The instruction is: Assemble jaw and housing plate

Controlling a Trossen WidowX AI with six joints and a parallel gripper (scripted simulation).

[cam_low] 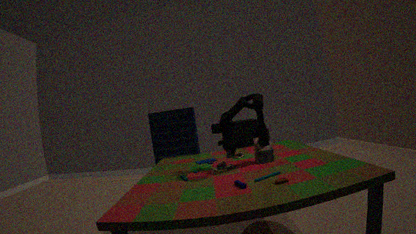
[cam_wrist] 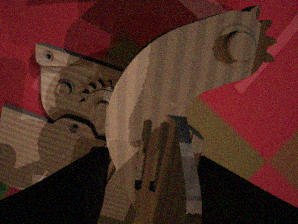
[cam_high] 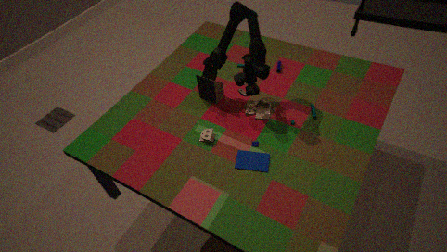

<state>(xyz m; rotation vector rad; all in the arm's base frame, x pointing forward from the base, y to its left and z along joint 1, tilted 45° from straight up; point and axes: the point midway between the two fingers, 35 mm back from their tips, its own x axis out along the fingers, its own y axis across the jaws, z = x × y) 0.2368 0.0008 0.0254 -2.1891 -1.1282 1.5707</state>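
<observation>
My gripper (cam_high: pixel 248 91) (cam_wrist: pixel 150 161) is shut on a pale, curved jaw (cam_wrist: pixel 165 70) with a round boss and gear teeth at its far end. The jaw hangs above the table, clear of the base. The pale base assembly (cam_high: pixel 263 110) (cam_low: pixel 223 169) (cam_wrist: pixel 55 75) lies on the table, just below and beside the gripper in the top view. In the wrist view it is partly hidden behind the held jaw; a round stub and some gear teeth show. Which pin is free is too dark to tell. A small pale piece with dark holes, apparently the housing plate (cam_high: pixel 207 135), lies apart from the base.
A blue pad (cam_high: pixel 252 161) and a small blue cube (cam_high: pixel 255 144) lie in front of the base. A teal piece (cam_high: pixel 313 111) lies right of it, a blue piece (cam_high: pixel 279 66) behind. A dark upright block (cam_high: pixel 210 89) stands by the arm. A teal rod (cam_low: pixel 268 177) lies nearby.
</observation>
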